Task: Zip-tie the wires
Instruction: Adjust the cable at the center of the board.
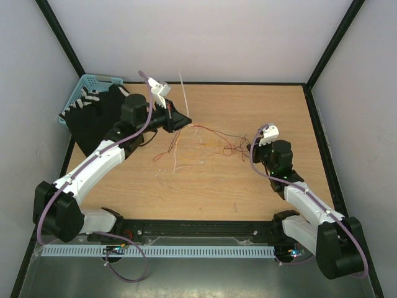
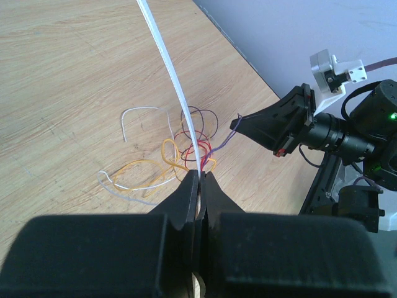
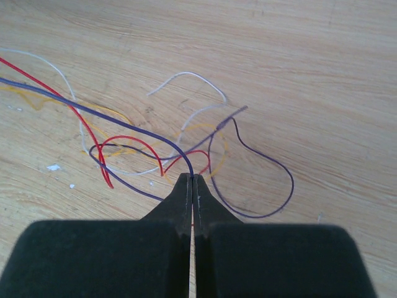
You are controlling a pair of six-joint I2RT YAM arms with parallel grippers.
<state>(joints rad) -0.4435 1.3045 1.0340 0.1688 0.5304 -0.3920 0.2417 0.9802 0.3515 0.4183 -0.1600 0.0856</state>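
Observation:
The wires (image 1: 209, 138) lie in a loose tangle mid-table, red, orange, purple and whitish strands curling in loops (image 2: 169, 151). My left gripper (image 1: 185, 121) is shut on the zip tie (image 2: 172, 69), a thin white strip that rises from the closed tips (image 2: 201, 174) and stands up above the table (image 1: 182, 92), right over the left end of the tangle. My right gripper (image 1: 250, 149) is shut on a purple strand at the tangle's right end (image 3: 192, 178); red, white and yellow wires (image 3: 133, 139) spread in front of it. In the left wrist view the right gripper (image 2: 239, 123) points at the bundle.
A blue basket (image 1: 85, 87) sits at the back left corner with a black cloth (image 1: 93, 121) in front of it. Black frame posts and the table's dark edge (image 1: 316, 124) border the wooden top. A white slotted rail (image 1: 186, 251) runs along the near edge.

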